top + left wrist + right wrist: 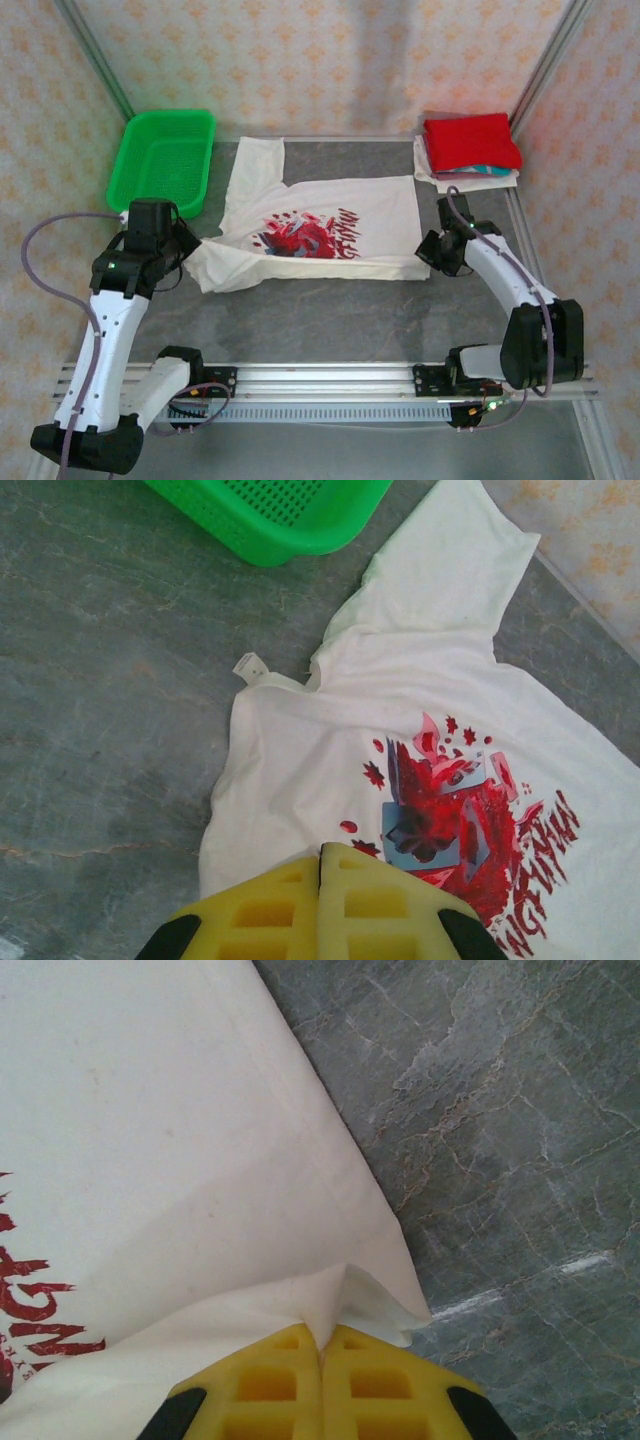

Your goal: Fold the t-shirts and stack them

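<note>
Cream t-shirt (330, 215) lies partly flat, its near side lifted, print up, on the tabletop (330, 320) just beside the green basket (160, 155). Right hand (322, 1348), at the shirt end far from the basket, is clamped on a hem corner. Left hand (322, 865), at the basket end, has its fingers together over the sleeve; hold on cloth unconfirmed.

Risk: 1 end lifts alone and the fold skews. The sleeve nearest the basket may snag its rim. The folded stack (470, 150) lies well apart from the basket.

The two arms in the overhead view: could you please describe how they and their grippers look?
The left arm and right arm both have white links joined by bulky black joints, with a thin grey-purple cable looping alongside each. The left gripper and right gripper carry yellow pads with square recesses, on black finger bodies.
</note>
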